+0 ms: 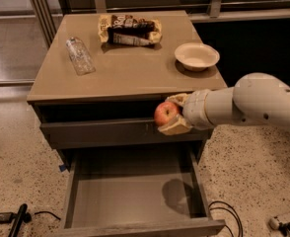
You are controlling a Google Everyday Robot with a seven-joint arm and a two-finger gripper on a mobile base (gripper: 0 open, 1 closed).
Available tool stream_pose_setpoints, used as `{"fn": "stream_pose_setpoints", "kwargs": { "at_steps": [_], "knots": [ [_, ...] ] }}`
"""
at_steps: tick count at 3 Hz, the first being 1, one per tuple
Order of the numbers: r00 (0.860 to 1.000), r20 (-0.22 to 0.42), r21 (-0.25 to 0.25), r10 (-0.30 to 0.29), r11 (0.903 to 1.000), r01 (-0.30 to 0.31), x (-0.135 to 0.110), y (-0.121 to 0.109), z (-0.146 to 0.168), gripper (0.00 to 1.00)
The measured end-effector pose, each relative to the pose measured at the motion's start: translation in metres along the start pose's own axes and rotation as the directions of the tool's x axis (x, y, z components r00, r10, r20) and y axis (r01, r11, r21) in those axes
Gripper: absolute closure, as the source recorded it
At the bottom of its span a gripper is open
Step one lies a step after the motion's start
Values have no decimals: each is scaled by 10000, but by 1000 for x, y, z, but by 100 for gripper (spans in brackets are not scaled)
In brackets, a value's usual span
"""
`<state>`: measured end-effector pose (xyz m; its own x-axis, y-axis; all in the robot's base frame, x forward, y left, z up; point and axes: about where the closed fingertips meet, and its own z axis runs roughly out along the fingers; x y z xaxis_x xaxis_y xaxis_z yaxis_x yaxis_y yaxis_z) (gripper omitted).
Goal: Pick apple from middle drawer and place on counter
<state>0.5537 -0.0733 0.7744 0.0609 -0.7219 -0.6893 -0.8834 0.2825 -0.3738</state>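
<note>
The red apple (pixel 165 113) is held in my gripper (pixel 172 114), whose pale fingers close above and below it. The white arm reaches in from the right. The apple hangs in front of the cabinet's upper drawer front, just below the front edge of the tan counter (pixel 130 70). The middle drawer (pixel 130 191) is pulled out below, its grey floor bare, with the apple's shadow on it.
On the counter lie a clear plastic bottle (pixel 80 55) on its side at the left, a snack bag (pixel 129 30) at the back and a white bowl (pixel 197 56) at the right. Black cables (pixel 17 217) lie on the speckled floor.
</note>
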Motion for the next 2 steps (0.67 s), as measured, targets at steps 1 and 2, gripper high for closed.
{"fn": "stream_pose_setpoints", "kwargs": {
  "at_steps": [1,2],
  "knots": [
    [9998,163,281,-149,9995,145,-14,-17,-8,100],
    [9998,163,280,-150,9995,146,-14,-17,-8,100]
  ]
}}
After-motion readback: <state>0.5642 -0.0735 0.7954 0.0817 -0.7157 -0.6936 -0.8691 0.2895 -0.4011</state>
